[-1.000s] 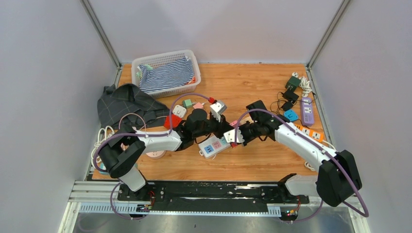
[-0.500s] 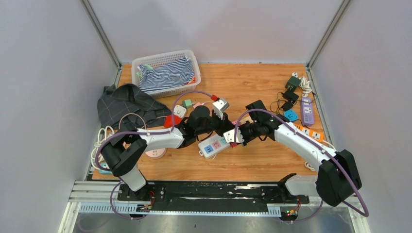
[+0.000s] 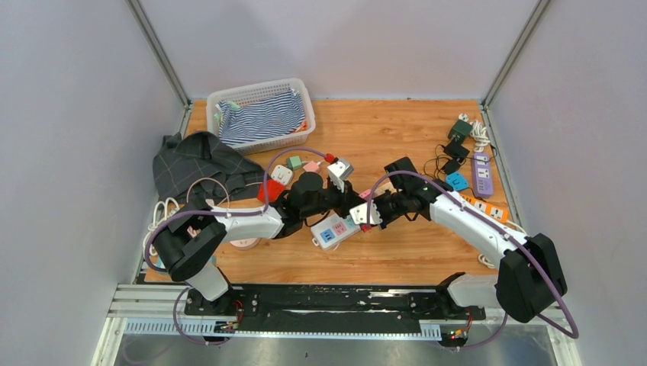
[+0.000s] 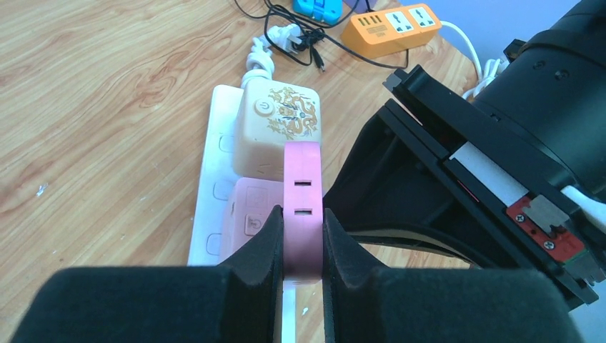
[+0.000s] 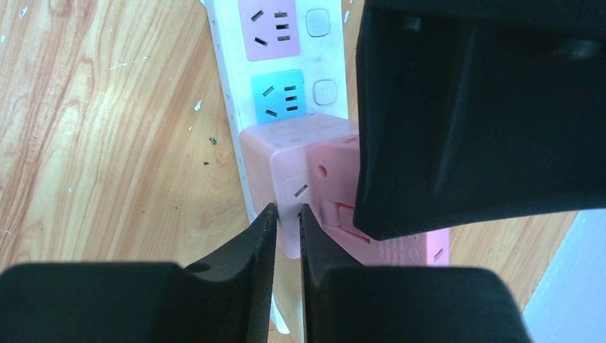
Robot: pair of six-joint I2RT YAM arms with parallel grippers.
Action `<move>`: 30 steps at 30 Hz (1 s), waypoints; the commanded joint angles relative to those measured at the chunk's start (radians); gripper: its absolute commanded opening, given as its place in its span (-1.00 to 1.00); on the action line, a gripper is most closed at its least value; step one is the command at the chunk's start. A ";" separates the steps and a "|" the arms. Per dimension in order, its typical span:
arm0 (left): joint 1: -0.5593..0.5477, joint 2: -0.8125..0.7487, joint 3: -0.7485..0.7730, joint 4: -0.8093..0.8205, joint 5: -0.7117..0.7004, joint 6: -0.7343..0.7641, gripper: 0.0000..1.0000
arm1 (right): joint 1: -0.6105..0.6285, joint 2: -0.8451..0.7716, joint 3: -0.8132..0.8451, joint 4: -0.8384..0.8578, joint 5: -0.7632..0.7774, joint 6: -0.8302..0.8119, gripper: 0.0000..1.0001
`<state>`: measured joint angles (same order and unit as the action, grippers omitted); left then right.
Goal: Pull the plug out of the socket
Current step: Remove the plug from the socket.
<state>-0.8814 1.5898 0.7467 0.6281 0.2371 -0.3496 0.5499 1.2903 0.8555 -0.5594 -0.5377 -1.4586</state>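
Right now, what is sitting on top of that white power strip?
A cream cube adapter and a pale pink cube, with a pink plug pinched by the left gripper. The sockets of the strip beneath them are hidden.

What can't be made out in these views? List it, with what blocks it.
Left wrist view: prongs of the pink plug, hidden by its own body and the fingers of the left gripper; seated or free is unclear.
Right wrist view: most of the plug, behind the left gripper's black body; the power strip is cut off by the top edge.
Top view: plug and socket, too small and covered by the left gripper.
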 commanded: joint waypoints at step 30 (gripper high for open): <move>-0.039 -0.052 -0.052 0.148 0.042 -0.089 -1.00 | 0.028 0.110 -0.067 -0.155 0.060 0.032 -0.65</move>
<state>-0.8944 1.5589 0.7059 0.7055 0.2165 -0.4015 0.5552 1.3045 0.8673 -0.5648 -0.5346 -1.4586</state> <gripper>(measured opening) 0.170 0.176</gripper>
